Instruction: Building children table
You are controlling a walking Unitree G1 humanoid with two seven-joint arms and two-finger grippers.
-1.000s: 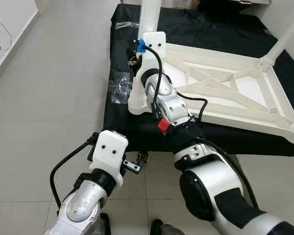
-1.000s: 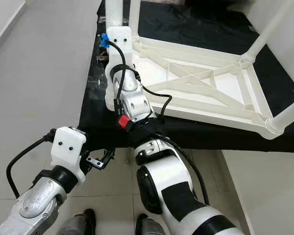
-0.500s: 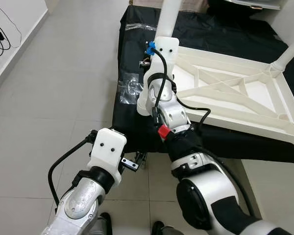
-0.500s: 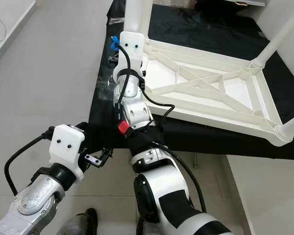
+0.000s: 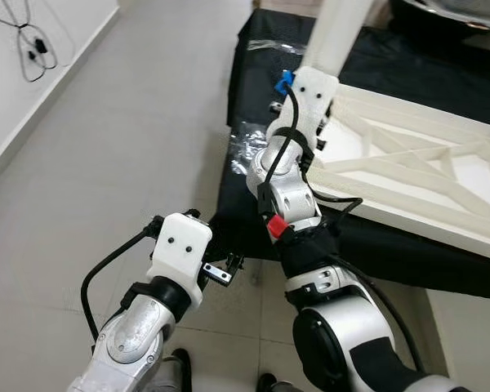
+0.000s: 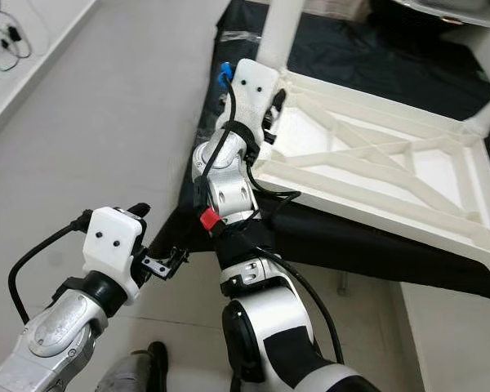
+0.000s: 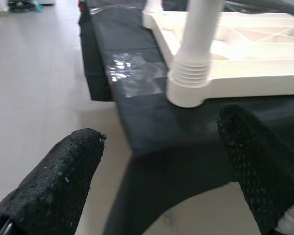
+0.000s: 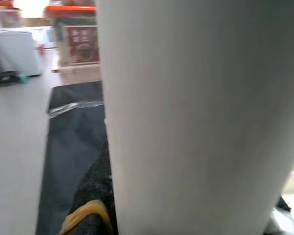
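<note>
The white children's table [image 5: 408, 175] lies upside down on a black-covered platform [image 5: 249, 90], legs pointing up. My right arm reaches to its near-left corner leg [image 5: 343, 33]. The right gripper [image 6: 271, 106] sits around that leg just above the corner; in the right wrist view the white leg [image 8: 196, 112] stands right against a black finger [image 8: 90, 210]. My left gripper [image 7: 157, 181] hangs open and holds nothing, low in front of the platform's near corner, its fingers [image 7: 54, 186] spread wide. Ahead of it the leg's threaded collar [image 7: 188, 81] sits in the table corner.
Crinkled clear plastic [image 5: 249, 139] lies on the black cover beside the corner. Grey tiled floor [image 5: 122, 147] spreads out to the left. A wall with hanging cables [image 5: 33, 49] runs along the far left. An orange-lidded box [image 8: 73, 36] stands in the distance.
The head camera has swung left, so the table and platform sit further right in the eye views. My right gripper stays at the corner leg. The left arm has barely moved.
</note>
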